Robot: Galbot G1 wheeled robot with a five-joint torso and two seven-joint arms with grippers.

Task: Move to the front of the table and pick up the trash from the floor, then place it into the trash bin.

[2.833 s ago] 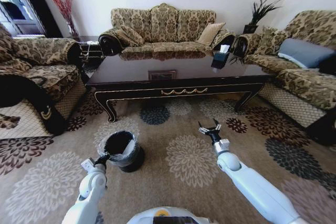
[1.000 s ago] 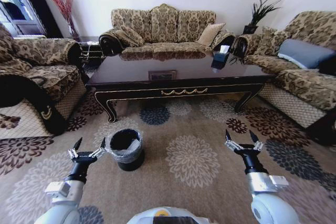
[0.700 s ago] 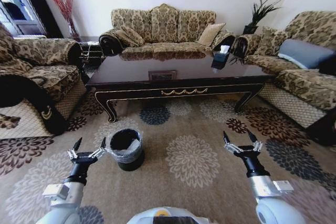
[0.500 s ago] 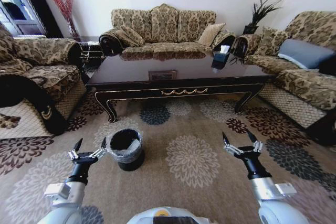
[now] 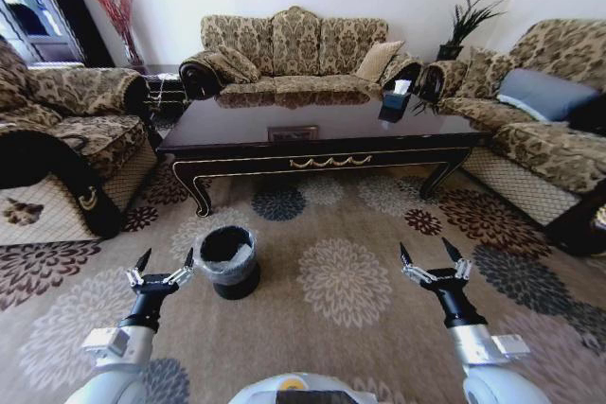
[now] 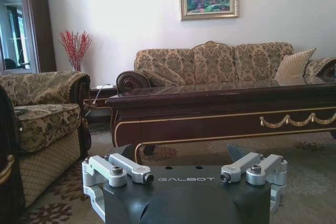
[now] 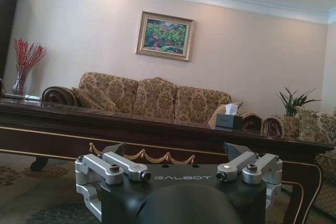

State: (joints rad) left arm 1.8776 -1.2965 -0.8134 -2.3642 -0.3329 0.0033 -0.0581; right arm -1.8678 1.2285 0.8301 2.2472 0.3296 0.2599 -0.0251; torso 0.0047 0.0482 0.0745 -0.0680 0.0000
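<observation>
Late stage, by the look of it: left end effector (image 5: 161, 269) and right end effector (image 5: 431, 263) both spread open and empty above bare carpet, trash bin (image 5: 227, 261) beside the left one, before the table (image 5: 312, 144); no litter discernible on the floor.

Both arms held forward and low, symmetric pose.
The black two-fingered left gripper (image 5: 163, 266) and the matching black right gripper (image 5: 428, 258) are carried on white-and-grey arms, pointed ahead, each with its pointed fingers spread wide apart and nothing held between them.
</observation>
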